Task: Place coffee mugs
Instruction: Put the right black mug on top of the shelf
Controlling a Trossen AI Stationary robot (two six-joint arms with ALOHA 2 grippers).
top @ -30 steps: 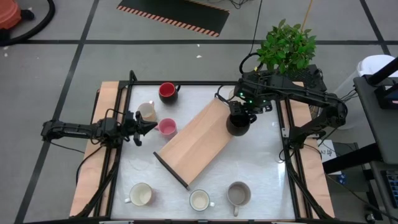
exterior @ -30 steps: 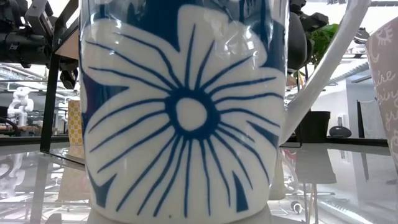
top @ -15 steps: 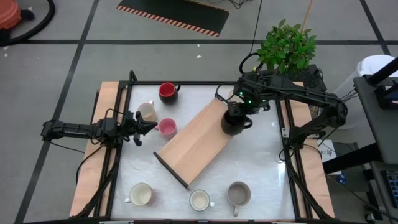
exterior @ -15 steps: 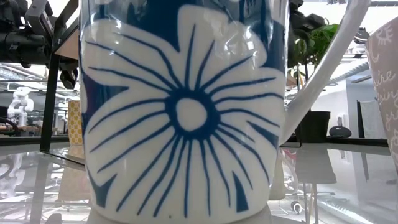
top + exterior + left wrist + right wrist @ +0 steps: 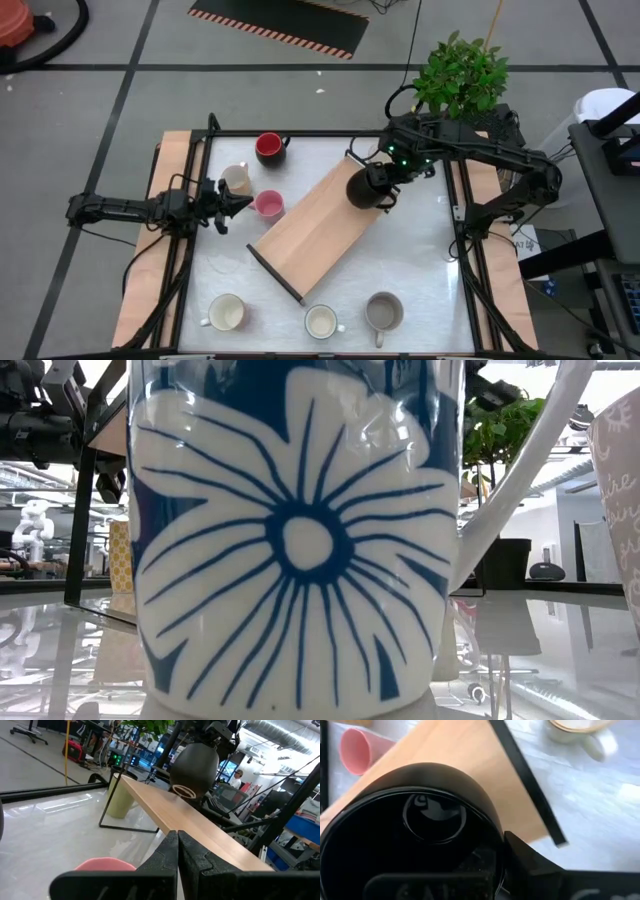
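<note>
The right gripper (image 5: 378, 183) is clamped on the rim of a round black ceramic mug (image 5: 362, 189), holding it in the air over the far end of the pale wooden shelf board (image 5: 312, 223) that lies slantwise across the middle of the white table (image 5: 420, 260). The right arm reaches in from the table's right edge, elbow bent, forearm running leftward beside the leafy green plant (image 5: 461, 74). In the left wrist view the black mug (image 5: 194, 767) hangs tilted just above the board (image 5: 200, 822), its pale ring base turned down toward the wood. In the right wrist view one dark finger (image 5: 532, 862) presses against the outside of the mug's rim (image 5: 420, 835), and the camera looks straight into the dark bowl.

The left gripper (image 5: 228, 203) waits at the table's left side, its arm stretched out level, fingers (image 5: 172, 855) closed together with nothing between them, their tips just beside a small pink mug (image 5: 267, 204).

Other mugs stand apart on the table: a red-and-dark one (image 5: 269, 148) at the far edge, a cream one (image 5: 237, 179) near the pink, and along the near edge two cream mugs (image 5: 226, 313) (image 5: 321, 322) and a grey mug (image 5: 384, 311).

The low view is filled by a blue-and-white flower-patterned mug (image 5: 300, 540). Faint script shows on a pale mug at that view's right edge (image 5: 618, 510), too cut off to read.
</note>
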